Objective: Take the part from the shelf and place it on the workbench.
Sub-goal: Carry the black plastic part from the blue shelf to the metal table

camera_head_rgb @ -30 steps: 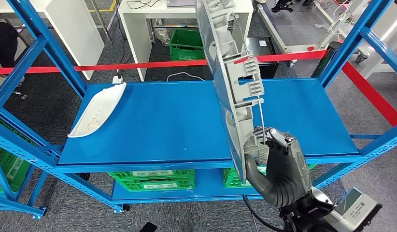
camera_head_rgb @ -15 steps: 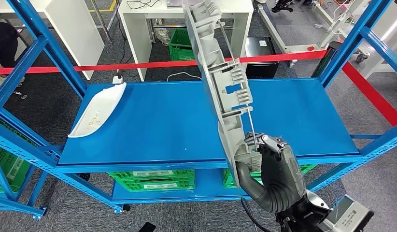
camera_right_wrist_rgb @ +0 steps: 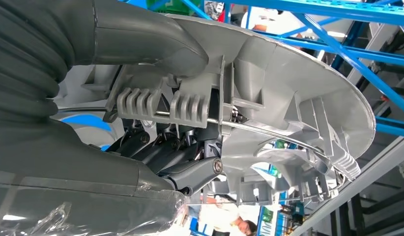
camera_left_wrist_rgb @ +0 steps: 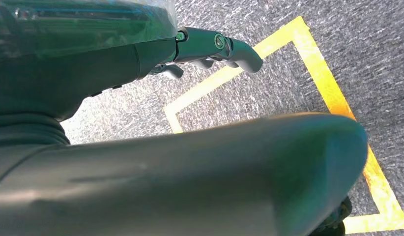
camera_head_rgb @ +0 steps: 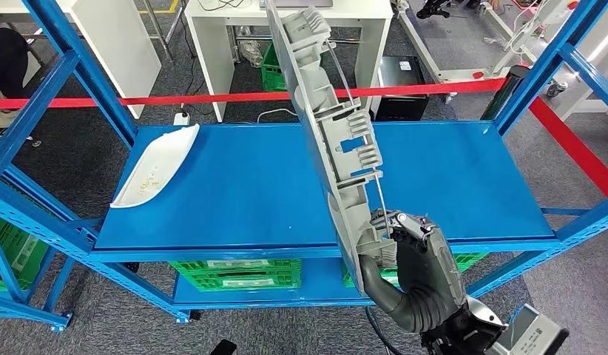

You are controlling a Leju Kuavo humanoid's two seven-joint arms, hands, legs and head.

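Note:
My right hand (camera_head_rgb: 412, 255) grips the lower end of a long grey ribbed plastic part (camera_head_rgb: 330, 126) and holds it upright, lifted above the blue shelf (camera_head_rgb: 249, 185). The part leans back and to the left, its top reaching past the frame's upper edge. Up close in the right wrist view, the same grey part (camera_right_wrist_rgb: 288, 98) shows its ribs and a thin metal rod, with my right hand (camera_right_wrist_rgb: 141, 123) wrapped around it. My left hand (camera_left_wrist_rgb: 210, 46) hangs over grey carpet, fingers loosely curled, holding nothing.
A white curved part (camera_head_rgb: 154, 166) lies at the shelf's left end. Blue uprights (camera_head_rgb: 57, 81) frame both sides. Green crates (camera_head_rgb: 234, 274) sit on the lower level. Red tape (camera_head_rgb: 212, 97), white tables and a yellow floor marking (camera_left_wrist_rgb: 318, 78) lie beyond.
The grey part has swung to the left in my right hand, its top leaning further left. The view has shifted slightly too.

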